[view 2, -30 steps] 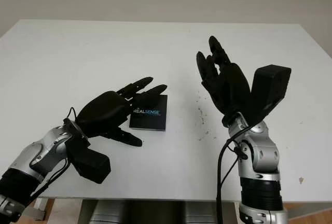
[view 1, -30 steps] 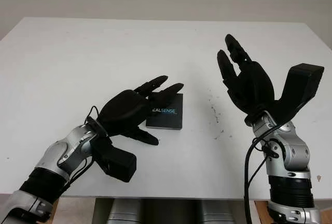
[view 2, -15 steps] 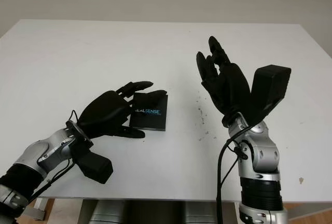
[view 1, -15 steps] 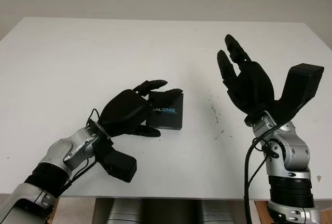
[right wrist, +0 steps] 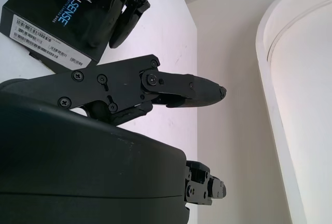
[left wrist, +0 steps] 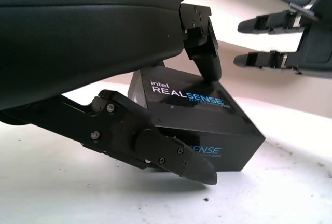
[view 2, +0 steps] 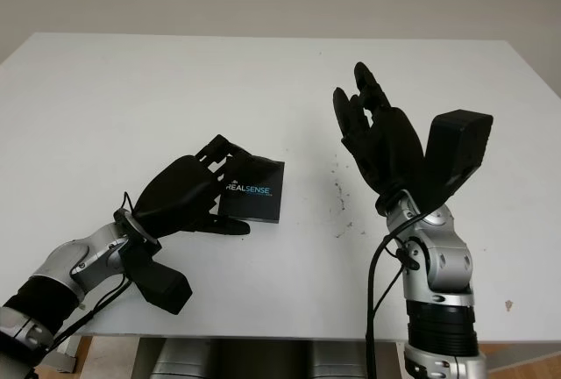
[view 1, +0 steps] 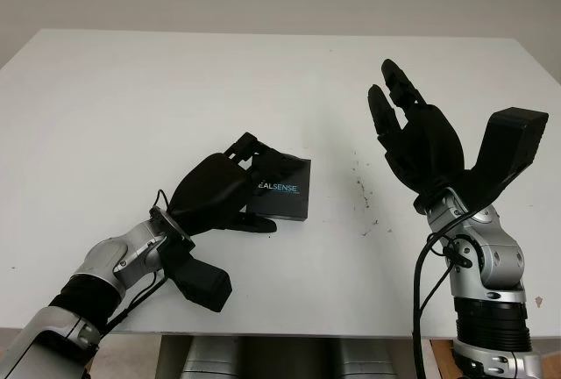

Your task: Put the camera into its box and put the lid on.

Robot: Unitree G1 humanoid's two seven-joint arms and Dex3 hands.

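Each robot hand, left (view 1: 223, 190) and right (view 1: 419, 140), has a matte black moulded shell and three black segmented fingers (left wrist: 155, 149) joined by small dark screws at the knuckles. A black box-shaped camera housing (view 1: 511, 146) is mounted at each wrist. The forearms (view 1: 478, 261) are silver-grey metal with rounded joint covers, changing to black ribbed sections lower down. Thin black cables (view 1: 422, 287) loop along both forearms.

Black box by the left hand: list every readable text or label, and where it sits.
"intel REALSENSE" on the top face of the black box, seen from the left wrist.
"SENSE" on the box's side face, the rest hidden behind a finger of the left hand.
Small line under the logo: too small to read.
Barcode sticker on the box's side, right wrist view: digits unreadable.
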